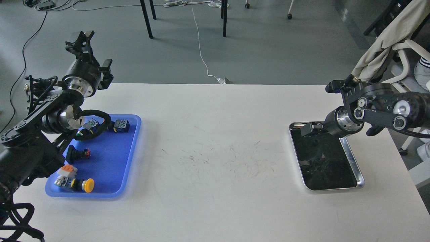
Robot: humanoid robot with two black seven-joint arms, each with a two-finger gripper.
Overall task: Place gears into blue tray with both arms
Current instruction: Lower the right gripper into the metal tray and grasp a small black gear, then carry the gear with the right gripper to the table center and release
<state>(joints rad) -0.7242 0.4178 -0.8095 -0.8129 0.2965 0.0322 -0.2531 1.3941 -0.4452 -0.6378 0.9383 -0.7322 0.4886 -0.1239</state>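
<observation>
The blue tray (131, 158) lies at the table's left and holds several push-button switches; I make out no gears in it. Two tiny dark gears (315, 142) (317, 159) show faintly on the mirror bottom of the steel tray (353, 161) at the right. My right gripper (307, 128) hangs low over that tray's far left corner, pointing left and seen nearly edge-on, so its fingers blur together. My left gripper (80, 37) is raised behind the blue tray's far end, pointing up and away, prongs apart and holding nothing.
Yellow-capped (88, 185), red-capped (80, 153) and blue-bodied (121, 125) switches sit in the blue tray. My left arm's cable loop (97, 116) hangs over its far end. A draped chair (386, 40) stands beyond the right table edge.
</observation>
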